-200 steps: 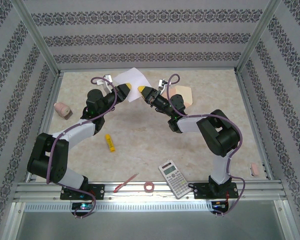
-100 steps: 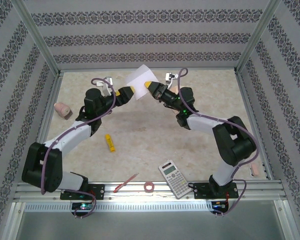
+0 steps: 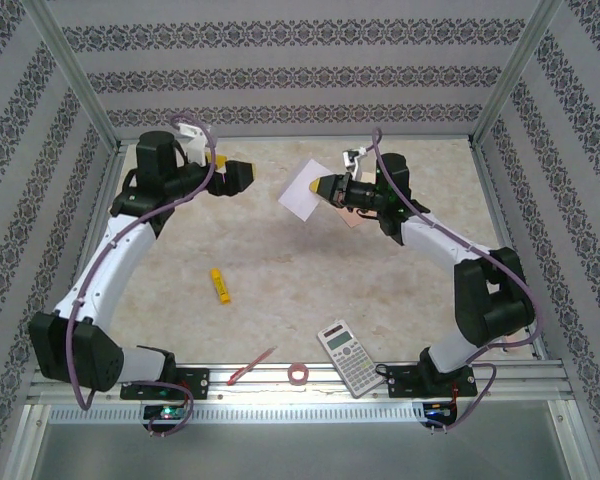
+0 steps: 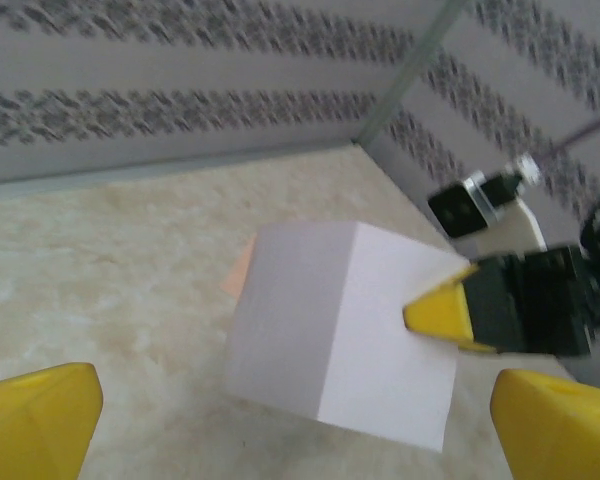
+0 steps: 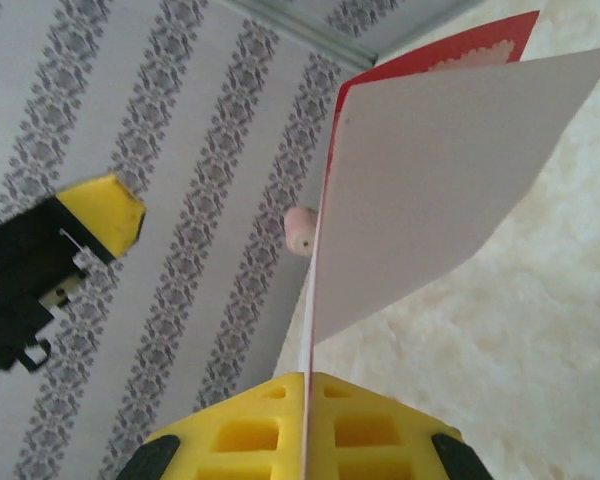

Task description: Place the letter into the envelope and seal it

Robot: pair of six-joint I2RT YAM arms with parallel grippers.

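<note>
The right gripper (image 3: 325,187) is clenched on the letter (image 3: 302,190), its yellow jaws pinching 1 edge of the folded sheet; the letter hangs clear of the table (image 3: 280,260), far beyond the calculator (image 3: 347,357) and slightly left of it; its white back faces outward, and in the right wrist view a red-bordered strip shows along the top of the inner leaf; 1 crease runs down the sheet, so its 2 leaves stand at an angle to each other.

The left gripper (image 3: 238,168) is released, jaws spread wide with nothing between them; it sits far beyond the calculator and well to its left, pointing at the letter but apart from it.

In the left wrist view a peach corner of the envelope (image 4: 237,280) peeks out behind the letter's left edge, lying on the table; the rest of it is hidden.

A yellow stick (image 3: 220,285) lies beyond and left of the calculator; a tape ring (image 3: 299,374) sits just left of the calculator; a red pen (image 3: 252,366) lies further left.
</note>
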